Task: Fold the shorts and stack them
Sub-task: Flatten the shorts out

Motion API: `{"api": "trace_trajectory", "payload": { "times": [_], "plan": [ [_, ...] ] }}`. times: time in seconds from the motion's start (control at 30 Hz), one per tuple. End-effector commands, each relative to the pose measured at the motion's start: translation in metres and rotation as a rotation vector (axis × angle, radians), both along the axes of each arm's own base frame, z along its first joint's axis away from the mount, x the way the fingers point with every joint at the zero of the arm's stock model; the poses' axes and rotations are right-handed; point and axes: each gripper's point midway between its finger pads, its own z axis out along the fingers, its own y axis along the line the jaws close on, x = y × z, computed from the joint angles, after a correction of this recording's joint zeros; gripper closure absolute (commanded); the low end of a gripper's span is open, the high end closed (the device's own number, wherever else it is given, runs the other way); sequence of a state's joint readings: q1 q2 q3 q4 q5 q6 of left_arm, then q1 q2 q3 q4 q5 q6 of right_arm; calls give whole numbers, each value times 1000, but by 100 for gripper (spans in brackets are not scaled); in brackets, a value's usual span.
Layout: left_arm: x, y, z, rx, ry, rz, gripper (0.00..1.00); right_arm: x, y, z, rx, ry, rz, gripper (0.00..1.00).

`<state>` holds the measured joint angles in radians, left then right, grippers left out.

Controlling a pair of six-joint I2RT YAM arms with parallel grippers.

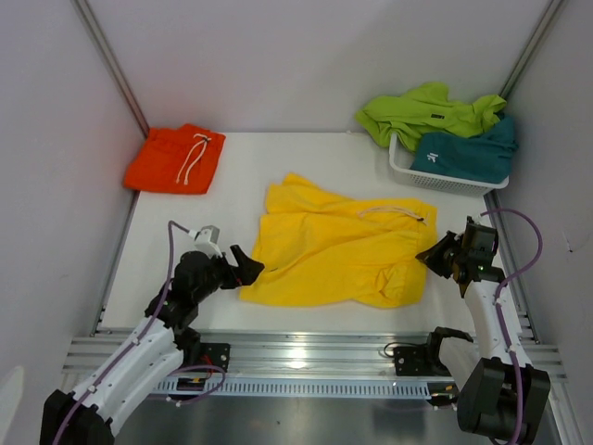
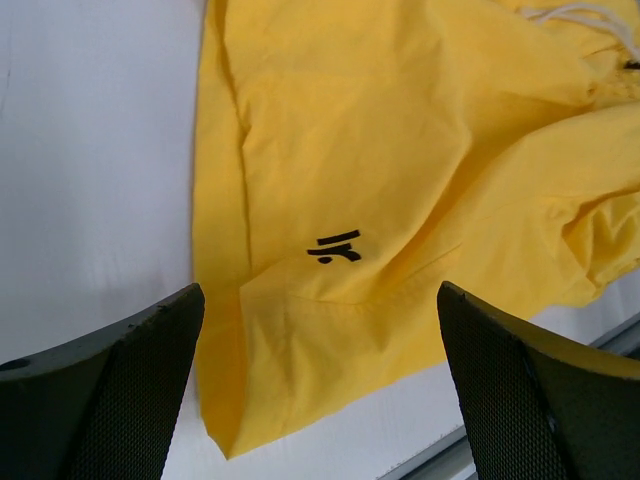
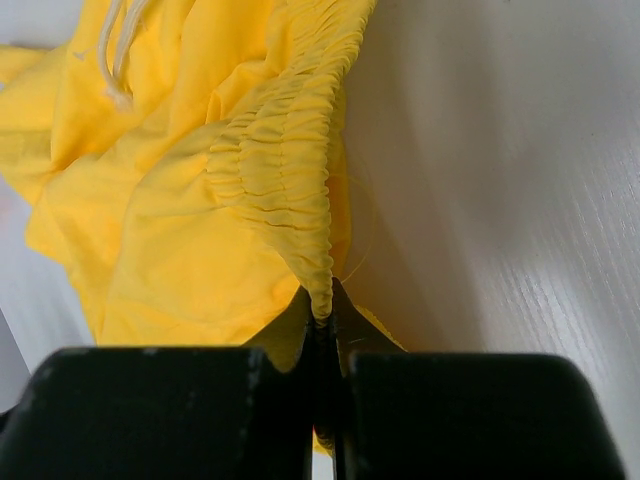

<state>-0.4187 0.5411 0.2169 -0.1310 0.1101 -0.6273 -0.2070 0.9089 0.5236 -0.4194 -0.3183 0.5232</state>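
The yellow shorts (image 1: 334, 246) lie spread across the middle of the table, waistband and white drawstring to the right. My left gripper (image 1: 243, 267) stands open at the hem corner on the left; the yellow shorts (image 2: 400, 160) lie flat past the two black fingers (image 2: 110, 390), with a small black logo (image 2: 336, 247) showing. My right gripper (image 1: 430, 255) is shut on the elastic waistband (image 3: 285, 170) of the yellow shorts. Folded orange shorts (image 1: 176, 158) rest at the back left. Lime green shorts (image 1: 422, 111) and teal shorts (image 1: 468, 153) lie in the white basket (image 1: 445, 181).
The basket sits at the back right corner. Grey enclosure walls close in on the left, right and back. A metal rail (image 1: 306, 352) runs along the near table edge (image 2: 540, 425).
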Motion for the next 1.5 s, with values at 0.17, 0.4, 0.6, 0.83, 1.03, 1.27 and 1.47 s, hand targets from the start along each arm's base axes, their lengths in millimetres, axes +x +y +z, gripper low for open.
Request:
{"api": "trace_trajectory", "payload": {
  "times": [0.17, 0.4, 0.6, 0.83, 1.03, 1.27, 1.47],
  "plan": [
    [17, -6, -23, 30, 168, -28, 1, 7, 2, 10, -7, -52, 27, 100],
    [23, -30, -19, -97, 205, -151, 5, 7, 2, 9, -4, -55, 28, 100],
    [24, -25, -26, -71, 212, -128, 12, 7, 3, 7, -1, -56, 29, 100],
    [23, -19, -12, -44, 177, -120, 25, 8, 4, 4, 8, -53, 32, 100],
    [26, 3, 1, 54, 140, -26, 20, 10, 4, 3, 13, -54, 33, 100],
    [8, -7, -28, 23, 289, -67, 21, 11, 4, 3, 14, -56, 32, 100],
    [4, -11, -30, 9, 315, -82, 22, 12, 4, 3, 14, -57, 32, 100]
  ]
}}
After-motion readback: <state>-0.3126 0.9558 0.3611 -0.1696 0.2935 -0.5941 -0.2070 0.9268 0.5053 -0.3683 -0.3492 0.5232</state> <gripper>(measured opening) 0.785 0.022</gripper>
